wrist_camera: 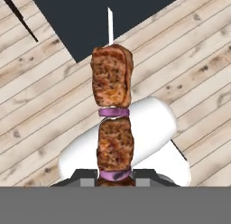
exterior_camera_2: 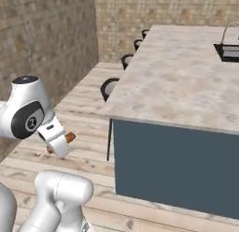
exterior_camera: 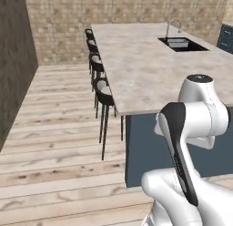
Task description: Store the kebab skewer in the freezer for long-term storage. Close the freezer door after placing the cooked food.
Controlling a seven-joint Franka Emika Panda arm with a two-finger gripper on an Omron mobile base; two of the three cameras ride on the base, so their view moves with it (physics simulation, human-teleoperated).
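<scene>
Item: kebab skewer, clamped in my end effector, projecting ahead over floor. Risk: slipping during carry, thin grip.

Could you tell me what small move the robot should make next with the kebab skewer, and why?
Probably turn the base to look for the freezer. The end effector is shut on the kebab skewer, held over the wooden floor beside the island counter.

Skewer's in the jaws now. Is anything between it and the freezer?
Cannot tell: the freezer is not in these views. The gripper is shut on the kebab skewer, held over wood floor beside the kitchen island; ahead are that island and its stools.
</scene>
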